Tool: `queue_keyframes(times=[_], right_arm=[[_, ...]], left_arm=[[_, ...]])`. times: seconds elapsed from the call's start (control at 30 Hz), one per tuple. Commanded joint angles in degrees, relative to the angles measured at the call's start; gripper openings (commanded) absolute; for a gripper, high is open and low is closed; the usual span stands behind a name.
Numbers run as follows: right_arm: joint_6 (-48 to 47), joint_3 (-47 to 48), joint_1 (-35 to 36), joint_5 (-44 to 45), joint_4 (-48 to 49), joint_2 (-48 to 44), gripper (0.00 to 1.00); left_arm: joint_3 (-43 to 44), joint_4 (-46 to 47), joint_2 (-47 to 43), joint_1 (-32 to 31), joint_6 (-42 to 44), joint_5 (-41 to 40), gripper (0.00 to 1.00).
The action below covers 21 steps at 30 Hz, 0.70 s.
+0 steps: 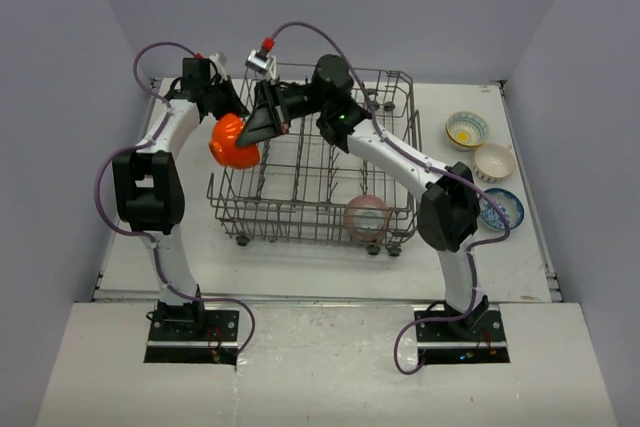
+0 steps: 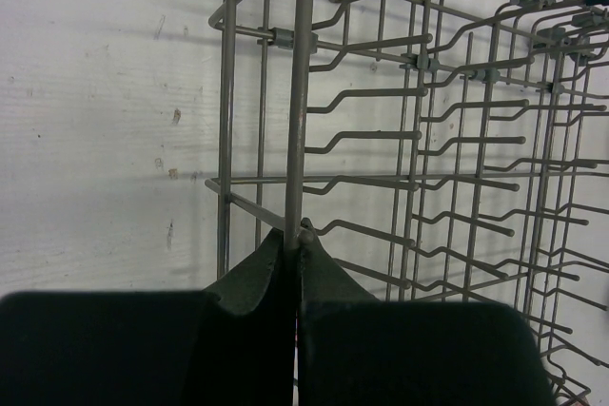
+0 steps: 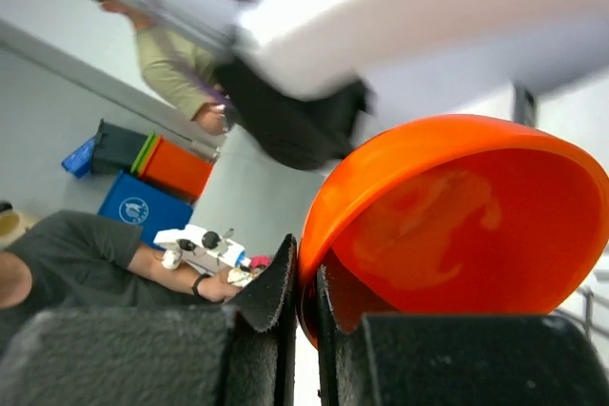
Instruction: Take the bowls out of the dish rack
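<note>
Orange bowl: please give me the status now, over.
Right pincer shut on orange bowl rim, held at dish rack left edge. Left pincer shut on a rack wire. Pink bowl in rack, not yet unloaded.

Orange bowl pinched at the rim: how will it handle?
The glossy orange round bowl looks rigid, unlikely to flex. Its shiny surface may let it slip or pivot, since the jaws of the right gripper pinch only the rim. One rim pinch carries it, so probably light.
</note>
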Motion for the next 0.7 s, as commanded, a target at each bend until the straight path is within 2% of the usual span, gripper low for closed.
queue_keyframes(times=[0.0,0.1,0.13,0.2,0.23,0.3,0.33,0.4,0.43,0.47,0.53,0.57,0.6,0.63,0.67], right_arm=[[16.41,7.60,-1.01,-2.61,17.21,-3.71,0.00],[11.27,10.52,-3.29,-2.96,9.17,-4.49,0.00],[-0.25,11.13,-4.17,-2.35,-6.27,-5.28,0.00],[-10.60,12.71,-7.50,0.54,-19.38,-6.86,0.00],[-20.65,13.85,-8.65,2.30,-33.44,-6.87,0.00],[-28.37,16.76,-12.42,7.13,-44.09,-7.57,0.00],[-34.23,17.29,-13.48,11.93,-51.96,-7.83,0.00],[-39.19,18.17,-16.29,18.98,-58.69,-8.80,0.00],[-43.91,19.04,-16.83,27.63,-65.77,-9.24,0.00],[-45.70,20.09,-17.18,32.94,-68.63,-9.68,0.00],[-48.43,19.49,-17.80,43.83,-72.68,-12.56,0.00],[-48.79,16.97,-18.24,53.11,-72.87,-14.06,0.00],[-49.14,15.72,-18.50,57.47,-73.40,-15.47,0.00],[-49.67,14.93,-19.03,65.60,-74.01,-17.57,0.00],[-50.54,14.83,-19.21,69.42,-74.71,-18.29,0.00]], left_arm=[[-2.64,-7.00,4.01,1.45,-0.78,-7.78,0.00],[-2.73,-7.26,3.83,1.45,-0.51,-8.22,0.00],[-2.73,-7.26,3.83,1.45,-0.43,-8.22,0.00],[-3.17,-7.26,3.74,1.45,-0.43,-8.04,0.00],[-3.26,-7.26,3.66,1.45,-0.43,-8.04,0.00],[-3.34,-7.26,3.65,1.45,-0.43,-8.04,0.00],[-3.34,-7.26,3.65,1.45,-0.43,-8.04,0.00],[-3.52,-7.18,3.74,1.45,-0.34,-7.95,0.00],[-3.52,-7.18,3.74,1.45,-0.25,-7.95,0.00],[-3.69,-7.18,3.83,1.45,-0.25,-7.95,0.00],[-4.04,-7.00,3.74,1.45,-0.16,-8.04,0.00],[-4.40,-7.00,3.74,1.45,-0.16,-8.04,0.00],[-4.49,-7.00,3.83,1.45,-0.07,-8.04,0.00],[-4.92,-6.74,3.92,1.45,-0.16,-8.04,0.00],[-5.01,-6.65,3.83,1.45,-0.16,-7.87,0.00]])
